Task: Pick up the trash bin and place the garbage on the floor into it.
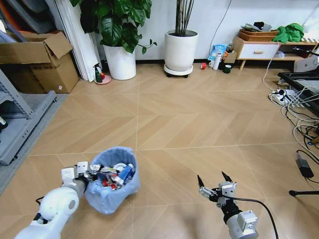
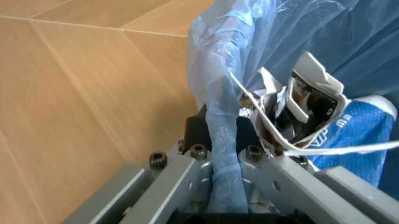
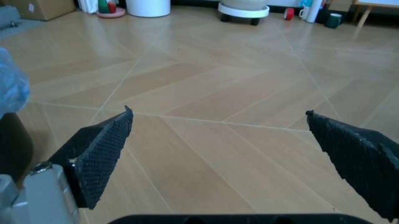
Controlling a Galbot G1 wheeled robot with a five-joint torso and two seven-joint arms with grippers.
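The trash bin (image 1: 110, 191), lined with a crinkly light blue bag, sits low at the left of the head view. My left gripper (image 1: 88, 175) is shut on its rim. The left wrist view shows the bag-covered rim (image 2: 221, 140) pinched between the fingers. Garbage (image 1: 115, 175) fills the bin: crumpled white paper, a blue packet (image 2: 355, 130) and foil wrappers. My right gripper (image 1: 215, 181) hovers open and empty over the bare floor (image 1: 189, 124) to the right of the bin; its two black fingertips (image 3: 103, 147) stand wide apart.
Two white planters (image 1: 180, 50) stand at the back wall, with a cardboard box (image 1: 42, 62) and a metal rack (image 1: 20, 119) on the left. A low shelf (image 1: 259, 47) and tangled cables (image 1: 299, 107) lie at the right. A red tape roll (image 1: 203, 65) and mugs sit by the shelf.
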